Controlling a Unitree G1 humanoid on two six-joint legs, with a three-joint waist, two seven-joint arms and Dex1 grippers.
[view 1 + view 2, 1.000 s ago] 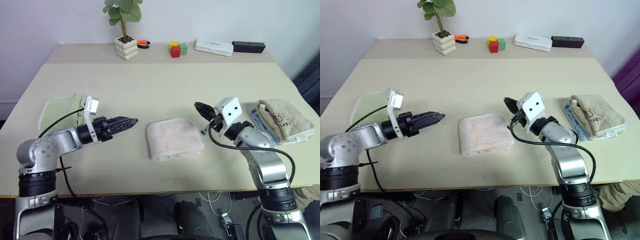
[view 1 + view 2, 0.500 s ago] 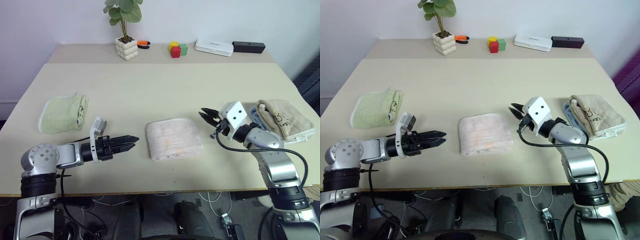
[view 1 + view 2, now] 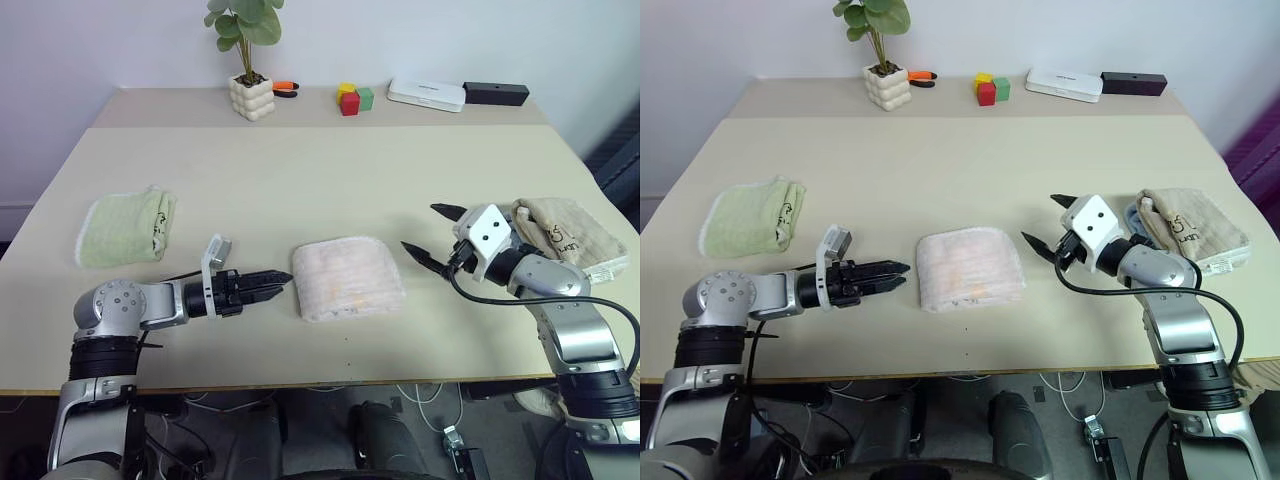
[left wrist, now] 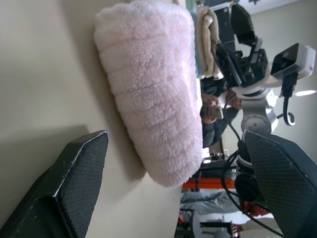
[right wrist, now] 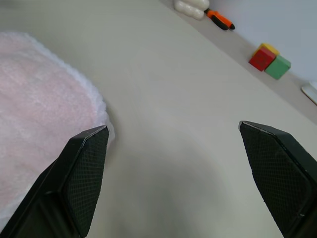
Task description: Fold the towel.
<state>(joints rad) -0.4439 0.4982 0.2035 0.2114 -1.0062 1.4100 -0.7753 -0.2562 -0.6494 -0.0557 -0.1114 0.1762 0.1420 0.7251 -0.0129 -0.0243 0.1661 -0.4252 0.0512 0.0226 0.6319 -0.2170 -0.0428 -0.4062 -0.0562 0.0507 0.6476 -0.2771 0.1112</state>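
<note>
Jaws wide apart either side of towel (image 3: pixel 348 278)

Pale pink towel (image 3: pixel 348 278), light green towel (image 3: pixel 125 227), beige towel (image 3: pixel 565 235) with dark lettering, black fingers (image 3: pixel 262 280).

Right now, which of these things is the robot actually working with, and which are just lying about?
In the job: pink towel, left gripper, right gripper.
Lying about: green towel, beige towel, potted plant, coloured blocks, white box, black box.
</note>
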